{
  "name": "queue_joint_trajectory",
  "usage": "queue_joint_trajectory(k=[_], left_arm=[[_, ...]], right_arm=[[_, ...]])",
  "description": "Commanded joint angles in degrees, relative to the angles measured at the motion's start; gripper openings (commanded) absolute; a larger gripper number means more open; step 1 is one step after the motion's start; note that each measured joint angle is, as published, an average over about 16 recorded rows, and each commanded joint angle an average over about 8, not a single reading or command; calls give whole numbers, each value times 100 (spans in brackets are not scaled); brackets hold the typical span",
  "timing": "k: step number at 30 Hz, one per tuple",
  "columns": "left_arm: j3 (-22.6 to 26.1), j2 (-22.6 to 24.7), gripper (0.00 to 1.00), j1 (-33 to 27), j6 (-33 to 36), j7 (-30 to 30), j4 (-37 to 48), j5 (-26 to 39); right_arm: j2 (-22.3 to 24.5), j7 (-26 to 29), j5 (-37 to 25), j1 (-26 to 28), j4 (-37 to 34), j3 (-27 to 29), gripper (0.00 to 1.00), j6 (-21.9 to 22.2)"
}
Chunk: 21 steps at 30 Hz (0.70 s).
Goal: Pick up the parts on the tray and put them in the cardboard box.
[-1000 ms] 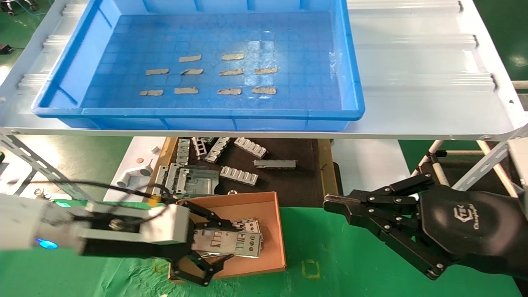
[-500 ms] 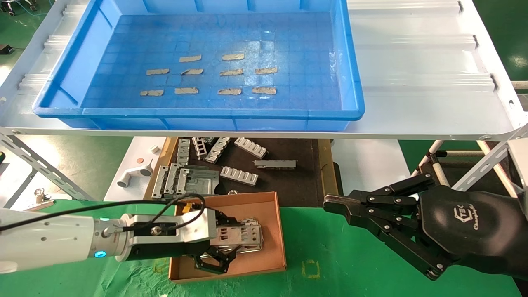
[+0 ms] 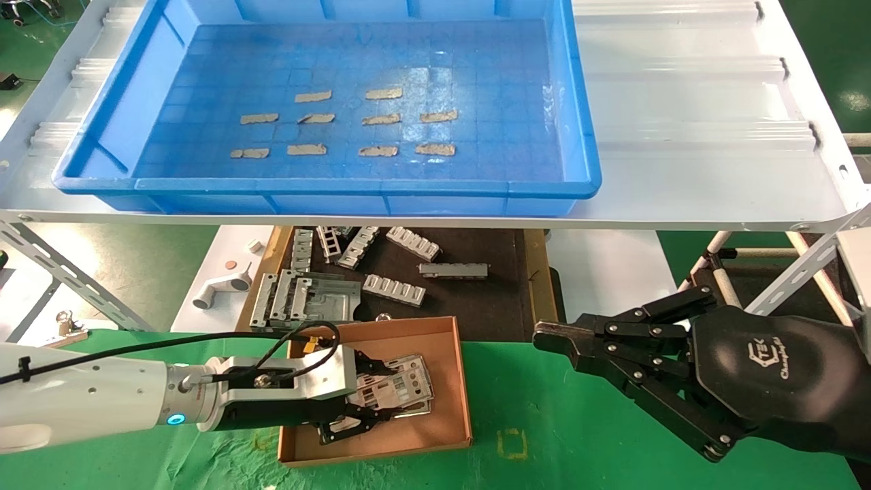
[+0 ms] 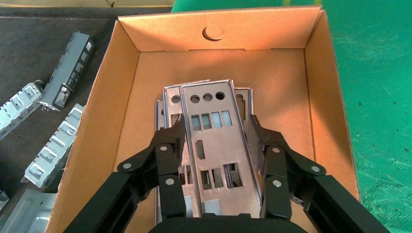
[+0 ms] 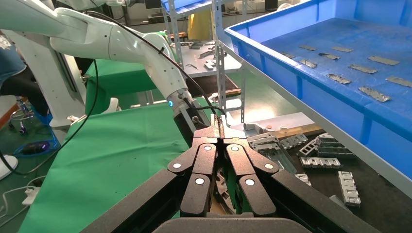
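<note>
Surface: green-clothed bench (image 3: 578, 442).
Tray (image 3: 102, 136): far, bearing tape strips only.
Cardboard box (image 3: 459, 381): near, holding stacked parts (image 4: 214, 136).
Left gripper (image 4: 216, 145): open around top plate inside box.
Right gripper (image 3: 544, 337): fingers together, parked right.

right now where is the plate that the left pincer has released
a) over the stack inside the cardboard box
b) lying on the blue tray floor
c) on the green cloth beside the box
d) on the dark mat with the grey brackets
a: the left pincer has released the plate between its open fingers, above other plates lying inside the cardboard box.
</note>
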Motion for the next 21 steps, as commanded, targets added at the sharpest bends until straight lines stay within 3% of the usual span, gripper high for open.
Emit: queue_joint_trajectory(k=[1, 7, 9, 10, 15, 17, 18, 21], left_arm=[[-14, 28, 100, -14, 38, 59, 74, -28], [-155, -69, 100, -64, 142, 158, 73, -236], [-221, -141, 100, -80, 277, 140, 56, -391], [-251, -182, 100, -90, 356, 131, 50, -465], [-404, -292, 100, -69, 615, -8, 0, -722], [-490, -314, 100, -35, 662, -70, -44, -759], [-541, -321, 100, -10, 679, -110, -73, -780], [-722, -380, 100, 61, 807, -214, -169, -868]], right_arm=[[0, 0, 0, 0, 0, 0, 0, 0], [0, 0, 0, 0, 0, 0, 0, 0], [0, 0, 0, 0, 0, 0, 5, 0], [0, 0, 0, 0, 0, 0, 12, 0], [0, 0, 0, 0, 0, 0, 75, 0], [0, 0, 0, 0, 0, 0, 95, 0], [0, 0, 0, 0, 0, 0, 100, 0], [0, 0, 0, 0, 0, 0, 100, 0]])
